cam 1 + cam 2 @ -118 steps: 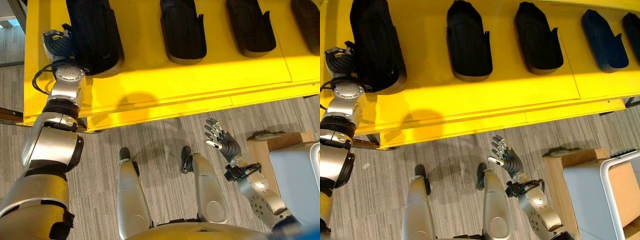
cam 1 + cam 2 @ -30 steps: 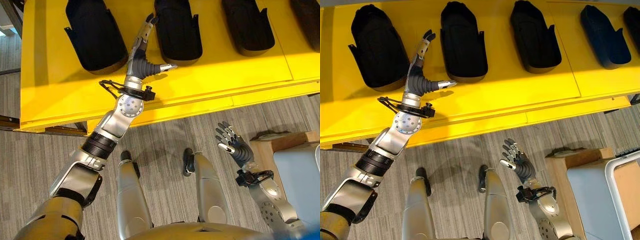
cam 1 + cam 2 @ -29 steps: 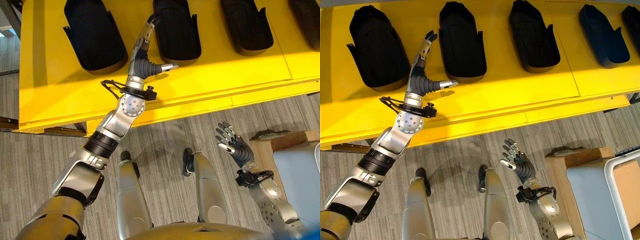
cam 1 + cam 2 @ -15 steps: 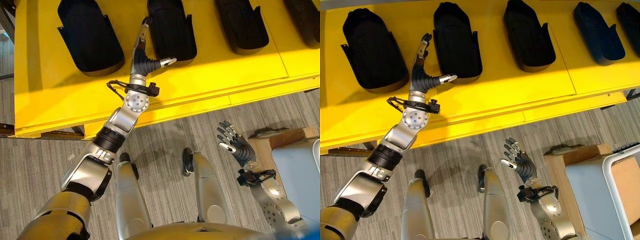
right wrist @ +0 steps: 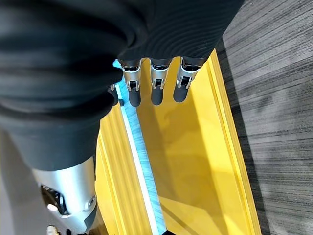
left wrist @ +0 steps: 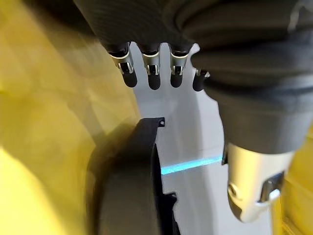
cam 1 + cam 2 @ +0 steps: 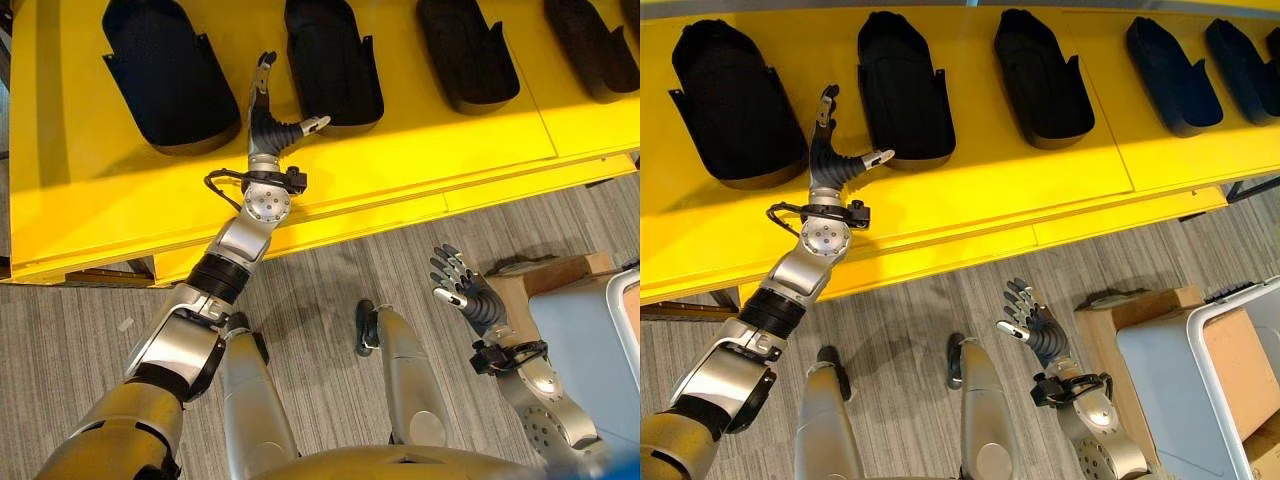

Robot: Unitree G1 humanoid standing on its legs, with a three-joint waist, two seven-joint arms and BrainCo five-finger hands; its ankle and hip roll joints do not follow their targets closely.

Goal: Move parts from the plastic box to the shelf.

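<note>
**Left hand empty over shelf, next part not picked yet**

Yellow shelf (image 7: 400, 150) spans the top of the head views, above grey striped carpet (image 7: 320, 270). Plastic box (image 7: 1200, 380), pale grey with a white rim, sits low on the robot's right beside a wooden crate (image 7: 1140, 300); can't tell from here what's inside it.

Black parts sit in a row on the shelf, well apart. Leftmost part (image 7: 160, 70) and second part (image 7: 330, 60) flank the left hand (image 7: 268, 125), which sits above the shelf in the gap between them, near the second one's lower edge.

Left hand: fingers straight, thumb spread toward the second part, holding nothing. Wrist view agrees, fingers extended with a black part beyond them.

Right hand (image 7: 465, 295): low over the carpet, near the crate, fingers spread and relaxed, empty.

Judgement: placement side looks done for this cycle, a release or nudge on the shelf. Next move probably calls for pulling the left arm off the shelf, turning toward the box and reaching in for another part.
</note>
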